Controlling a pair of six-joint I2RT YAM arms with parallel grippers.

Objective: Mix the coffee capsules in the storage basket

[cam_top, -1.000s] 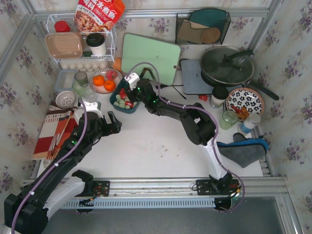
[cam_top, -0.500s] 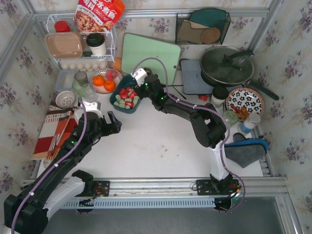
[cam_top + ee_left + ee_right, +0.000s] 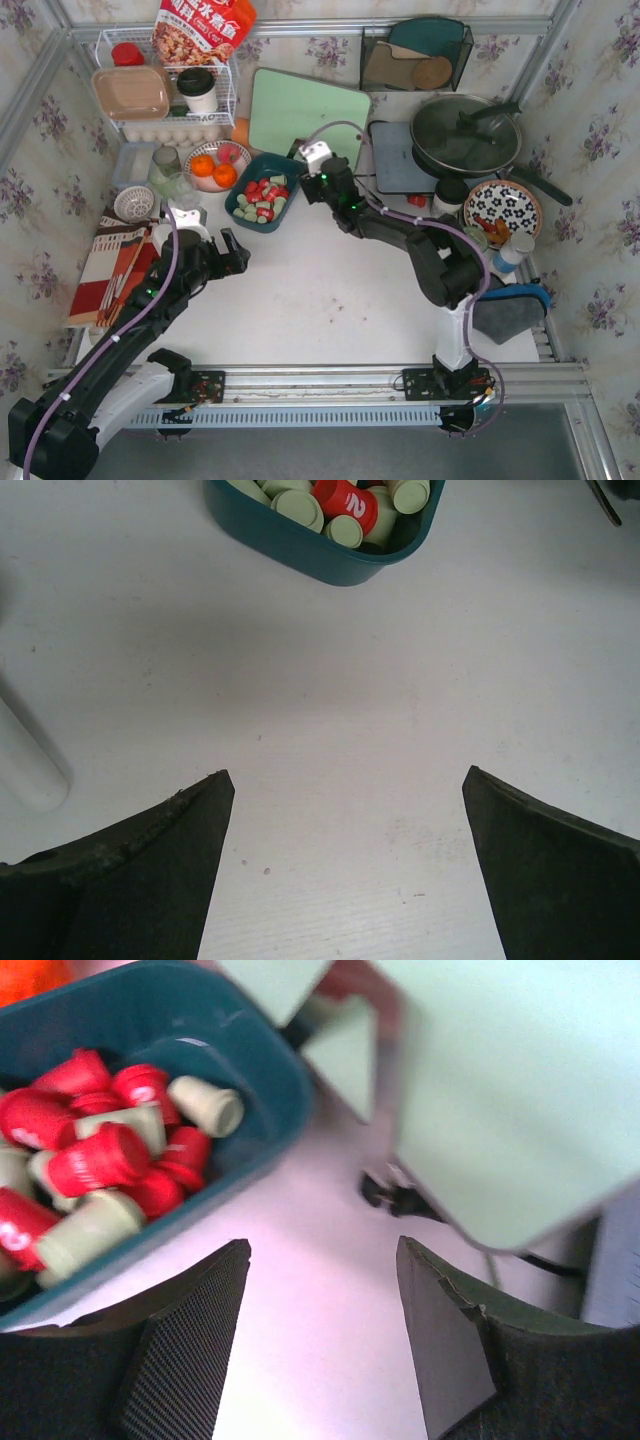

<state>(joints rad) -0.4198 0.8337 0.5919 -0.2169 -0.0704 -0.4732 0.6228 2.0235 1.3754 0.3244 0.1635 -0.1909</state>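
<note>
The storage basket (image 3: 240, 213), a small teal bin, sits left of centre at the back of the table and holds several red and pale green coffee capsules (image 3: 264, 198) in a jumbled pile. My right gripper (image 3: 304, 182) hovers just off the basket's right end, open and empty. In the right wrist view its fingers (image 3: 322, 1243) frame bare table, with the basket (image 3: 235, 1055) and capsules (image 3: 110, 1150) at upper left. My left gripper (image 3: 236, 254) rests open over the table, nearer than the basket. The left wrist view shows its open fingers (image 3: 345, 775) and the basket (image 3: 330, 565) far ahead.
A green cutting board (image 3: 305, 115) leans just behind the right gripper. A bowl of oranges (image 3: 215, 168) and a white wire rack (image 3: 165, 90) stand left of the basket. A lidded pan (image 3: 465, 135), a patterned plate (image 3: 503, 208) and a grey cloth (image 3: 505, 315) are on the right.
My right gripper has drawn back to the right, from over the capsules inside the basket to just outside its right end. The left arm has not moved.
</note>
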